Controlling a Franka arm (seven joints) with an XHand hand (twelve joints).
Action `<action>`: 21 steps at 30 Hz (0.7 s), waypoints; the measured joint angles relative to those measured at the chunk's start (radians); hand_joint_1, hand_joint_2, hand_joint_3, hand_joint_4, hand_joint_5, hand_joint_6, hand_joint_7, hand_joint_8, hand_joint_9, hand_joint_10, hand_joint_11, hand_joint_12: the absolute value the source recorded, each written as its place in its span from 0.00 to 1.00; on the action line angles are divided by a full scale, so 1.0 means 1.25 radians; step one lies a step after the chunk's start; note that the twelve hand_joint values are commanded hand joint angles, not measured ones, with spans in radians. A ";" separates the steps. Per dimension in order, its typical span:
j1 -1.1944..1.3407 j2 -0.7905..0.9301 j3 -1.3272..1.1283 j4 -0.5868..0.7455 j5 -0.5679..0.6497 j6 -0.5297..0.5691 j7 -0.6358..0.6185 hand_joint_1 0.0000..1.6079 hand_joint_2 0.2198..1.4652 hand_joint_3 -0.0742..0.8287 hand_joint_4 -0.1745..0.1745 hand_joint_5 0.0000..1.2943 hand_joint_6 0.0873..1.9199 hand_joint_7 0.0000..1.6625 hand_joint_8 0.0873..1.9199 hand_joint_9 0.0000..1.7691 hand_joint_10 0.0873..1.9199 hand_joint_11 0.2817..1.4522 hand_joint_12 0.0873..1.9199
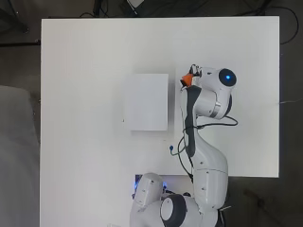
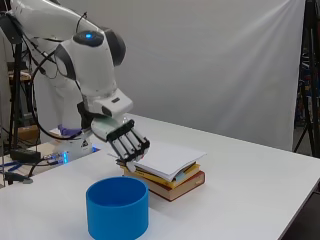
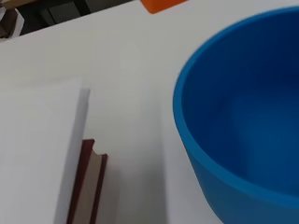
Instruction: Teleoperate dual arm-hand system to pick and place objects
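Right at the near edge of the book stack (image 2: 167,175) the hand (image 2: 126,142) hangs with its dark fingers (image 2: 134,146) pointing down and curled in, more closed than open. A small orange thing (image 1: 188,80) shows beside the hand from overhead, and an orange edge (image 3: 161,4) cuts into the wrist view; it may be held against the palm, but the side view hides it, so whether the fingers actually pinch it cannot be told. The fingertips are beside the stack, with a gap between them and its top white sheet (image 2: 170,157).

The stack is a white-covered book lying on yellow ones, with a dark red hardback (image 3: 86,186) at the bottom, flat on the white worktop (image 2: 260,190). From overhead it reads as a plain white rectangle (image 1: 147,101) just beside the arm (image 1: 208,142).

A blue round bowl (image 2: 117,207) stands upright on the worktop near the stack, apart from it, on the side closer to the side camera. In the wrist view its rim (image 3: 187,79) and empty inside fill much of the picture.
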 joint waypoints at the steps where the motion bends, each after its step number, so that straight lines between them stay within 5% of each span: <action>1: 0.021 -0.012 -0.033 -0.005 -0.009 0.004 0.006 0.53 0.92 0.08 0.79 0.38 0.85 0.32 0.73 0.37 0.61 0.43 0.00; 4: 0.038 -0.029 -0.094 -0.020 -0.028 0.016 0.018 0.47 0.91 0.08 0.98 0.40 0.85 0.29 0.67 0.36 0.60 0.43 0.00; 9: 0.017 -0.036 -0.103 -0.050 -0.051 0.028 0.039 0.46 0.91 0.08 1.00 0.40 0.85 0.26 0.68 0.33 0.65 0.42 0.00; 11: 0.020 -0.043 -0.119 -0.060 -0.065 0.034 0.051 0.27 0.76 0.06 0.64 0.20 0.34 0.18 0.34 0.24 0.35 0.28 0.00; 13: 0.030 -0.047 -0.129 -0.057 -0.079 0.032 0.069 0.08 0.61 0.07 0.48 0.05 0.05 0.05 0.06 0.12 0.08 0.15 0.00; 15: 0.034 -0.036 -0.115 -0.055 -0.076 0.028 0.076 0.02 0.56 0.08 0.51 0.01 0.00 0.02 0.00 0.09 0.00 0.10 0.00; 21: -0.158 0.169 0.120 -0.059 0.101 0.026 -0.005 0.00 0.65 0.09 0.65 0.07 0.00 0.13 0.00 0.18 0.00 0.12 0.00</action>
